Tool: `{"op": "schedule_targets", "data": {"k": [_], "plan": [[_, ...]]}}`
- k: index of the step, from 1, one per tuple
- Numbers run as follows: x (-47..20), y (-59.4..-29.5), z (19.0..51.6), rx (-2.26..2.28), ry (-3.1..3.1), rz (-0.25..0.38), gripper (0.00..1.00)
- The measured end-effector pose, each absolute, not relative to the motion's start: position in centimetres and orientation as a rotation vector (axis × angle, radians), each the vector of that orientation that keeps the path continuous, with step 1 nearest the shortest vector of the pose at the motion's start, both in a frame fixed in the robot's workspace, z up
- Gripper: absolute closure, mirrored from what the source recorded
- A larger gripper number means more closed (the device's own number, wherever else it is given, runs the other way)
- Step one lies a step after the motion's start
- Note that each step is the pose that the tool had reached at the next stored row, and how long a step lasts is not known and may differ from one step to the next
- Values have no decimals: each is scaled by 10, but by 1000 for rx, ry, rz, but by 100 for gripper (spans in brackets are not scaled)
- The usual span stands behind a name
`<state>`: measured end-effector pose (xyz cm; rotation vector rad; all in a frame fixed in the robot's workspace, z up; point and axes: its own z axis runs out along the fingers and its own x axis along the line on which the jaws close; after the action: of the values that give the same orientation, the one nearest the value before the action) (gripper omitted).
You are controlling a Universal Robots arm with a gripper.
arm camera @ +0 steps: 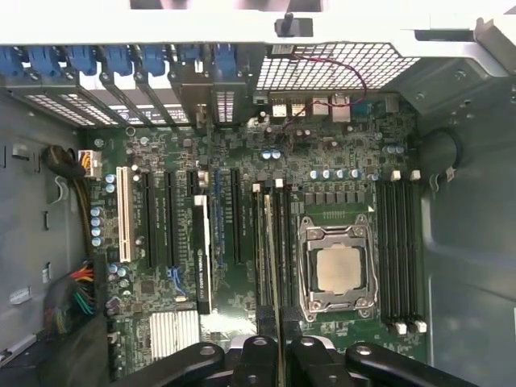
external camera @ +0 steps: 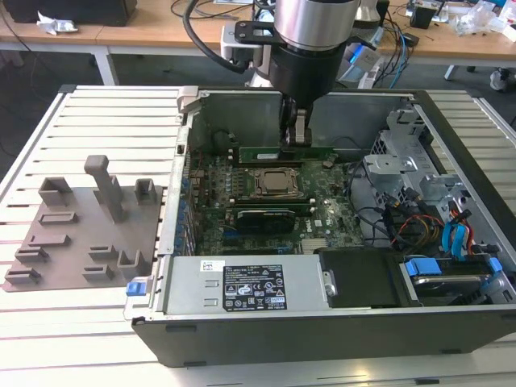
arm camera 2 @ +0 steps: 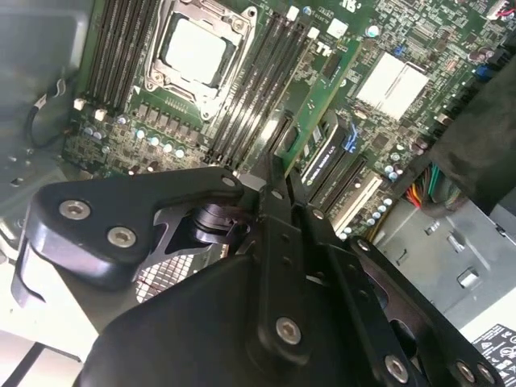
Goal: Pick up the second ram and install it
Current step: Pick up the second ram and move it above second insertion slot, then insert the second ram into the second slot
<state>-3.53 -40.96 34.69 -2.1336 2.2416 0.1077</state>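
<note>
My gripper (external camera: pixel 297 139) reaches down into the open computer case and is shut on the second ram (external camera: pixel 274 151), a thin green stick that I hold level by its top edge. In the second wrist view the green stick (arm camera 2: pixel 322 97) runs away from the fingertips (arm camera 2: pixel 278 193) above the motherboard. In the first wrist view the ram (arm camera: pixel 275 266) shows edge-on between the fingers (arm camera: pixel 256 348). There it lines up with the black memory slots (arm camera: pixel 262 242) beside the CPU socket (arm camera: pixel 339 270), on the side toward the expansion card. I cannot tell whether it touches a slot.
A further bank of memory slots (arm camera: pixel 401 250) lies on the socket's other side, near the case wall (arm camera: pixel 476 242). A dark expansion card (arm camera: pixel 201 254) stands upright nearby. The power supply (external camera: pixel 242 286), drive cage (external camera: pixel 403 169) and cables (external camera: pixel 451 234) crowd the case. A grey fixture plate (external camera: pixel 81 234) lies outside.
</note>
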Motion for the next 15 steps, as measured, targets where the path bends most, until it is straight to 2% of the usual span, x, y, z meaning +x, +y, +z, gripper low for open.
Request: {"op": "schedule_targets", "data": {"k": [8, 15], "plan": [[-35, -409, 346, -2133, 2242, 108, 86], [-34, -409, 330, -2134, 2242, 108, 86]]}}
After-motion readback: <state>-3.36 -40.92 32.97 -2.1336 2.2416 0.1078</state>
